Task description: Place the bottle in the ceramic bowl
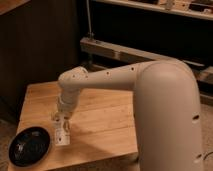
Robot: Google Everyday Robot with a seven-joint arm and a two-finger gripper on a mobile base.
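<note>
Tool [62, 122] first: it hangs nose-down over the near-left part of the counter [107, 117], and its fingers are drawn together on the upper end of the bottle [63, 136], clamping it. The bottle hangs beneath it with its long axis upright, cap end up in the grip and pale body pointing down at the wood. Whether its base rests on the boards or clears them just barely, I cannot tell.

The relation that matters for the coming move is sideways. The ceramic bowl [29, 147] sits at the near-left corner of the counter, just beside the bottle, to its left and a little nearer. The two look apart, with only a narrow strip of wood between the bottle and the bowl's right rim. The bowl is empty, black and glossy, and much wider than the bottle, so the target is forgiving. By my judgement the move calls for a short carry left and slightly toward the near edge, with enough lift for the bottle's base to pass over the rim before the grip is let go.

Behind the tool, the rest of the counter runs away to the right and far side. The arm [117, 77] reaches in from the robot's bulky white body on the right, its elbow bent over the middle of the boards. Farther back stand a metal rail [117, 51] and dark shelving [150, 9].
</note>
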